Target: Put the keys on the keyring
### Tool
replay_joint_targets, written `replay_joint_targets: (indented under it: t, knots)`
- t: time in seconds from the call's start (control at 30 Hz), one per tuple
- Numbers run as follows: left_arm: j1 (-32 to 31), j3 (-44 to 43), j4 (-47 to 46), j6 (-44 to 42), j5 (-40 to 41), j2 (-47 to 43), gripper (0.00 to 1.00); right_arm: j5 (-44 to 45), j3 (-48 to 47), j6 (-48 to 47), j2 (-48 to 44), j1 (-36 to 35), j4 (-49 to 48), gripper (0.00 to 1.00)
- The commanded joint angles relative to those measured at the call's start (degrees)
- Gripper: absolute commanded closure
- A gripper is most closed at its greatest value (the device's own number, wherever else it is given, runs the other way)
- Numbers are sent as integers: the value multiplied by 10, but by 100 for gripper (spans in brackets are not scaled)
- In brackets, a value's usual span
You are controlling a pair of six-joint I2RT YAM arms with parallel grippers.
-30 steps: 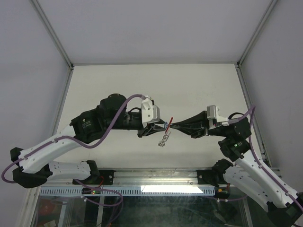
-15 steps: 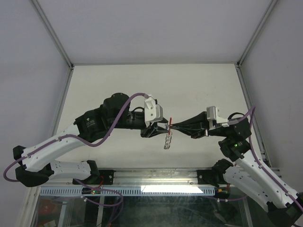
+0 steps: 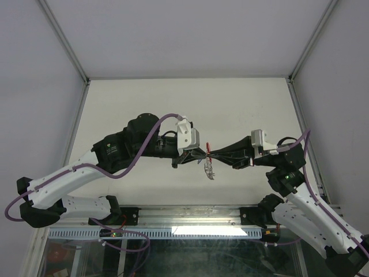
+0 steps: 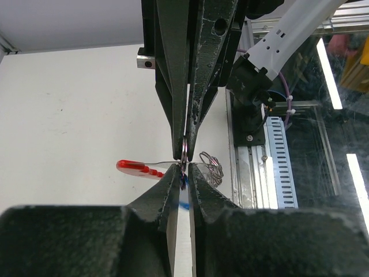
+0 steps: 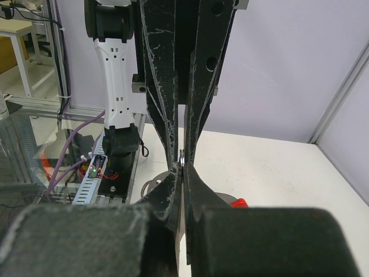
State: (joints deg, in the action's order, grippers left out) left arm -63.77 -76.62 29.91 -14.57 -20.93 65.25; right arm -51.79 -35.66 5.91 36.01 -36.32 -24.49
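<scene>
Both grippers meet tip to tip in mid-air above the table. My right gripper (image 3: 211, 154) (image 5: 182, 172) is shut on the silvery ring (image 5: 182, 157) of the keyring, whose red tab (image 3: 207, 149) (image 4: 137, 168) sticks out sideways. Its short chain (image 3: 209, 171) (image 4: 212, 167) dangles below. My left gripper (image 3: 201, 157) (image 4: 183, 173) is closed narrowly on a key with a blue head (image 4: 184, 197), whose tip touches the ring (image 4: 183, 151). No other key shows.
The white table (image 3: 144, 98) lies below, framed by aluminium posts. A rail with cable chain (image 4: 271, 167) runs along the near edge beside the right arm's base (image 4: 253, 81).
My left gripper has moved right toward the right gripper's tips, with its jaws opening a little and then narrowing. The dangling chain swung to the right. The right arm has stayed still.
</scene>
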Motion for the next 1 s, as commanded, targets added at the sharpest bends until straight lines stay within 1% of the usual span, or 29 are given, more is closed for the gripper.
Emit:
replay_joint_targets:
  t: [0.0, 0.07, 0.23, 0.37, 0.5, 0.57, 0.77, 0.83, 0.97]
  knots:
    - [-4, -5, -40, -6, -8, 1, 95, -5, -13, -2, -1, -2, -25, 100]
    - [-4, -7, -40, -5, 2, 0, 100, -6, -11, -2, -1, -3, -25, 100]
    - [-4, -13, -38, 5, 61, 0, 100, -9, -11, -18, -3, -3, 2, 100]
    - [-4, -28, -12, 0, 78, 9, 100, -5, -18, -47, -8, -3, 48, 100]
    - [-4, -54, 37, -19, 84, 22, 100, 16, -26, -79, -18, -3, 93, 87]
    - [-4, -66, 62, -29, 90, 29, 100, 25, -35, -102, -22, -2, 126, 81]
    - [-4, -108, 136, -61, 116, 51, 100, 48, -77, -195, -14, -2, 271, 73]
    - [-4, -124, 163, -71, 127, 64, 100, 62, -82, -207, -12, -2, 294, 71]
    - [-4, -173, 236, -92, 140, 105, 100, 92, -90, -202, -2, -3, 308, 70]
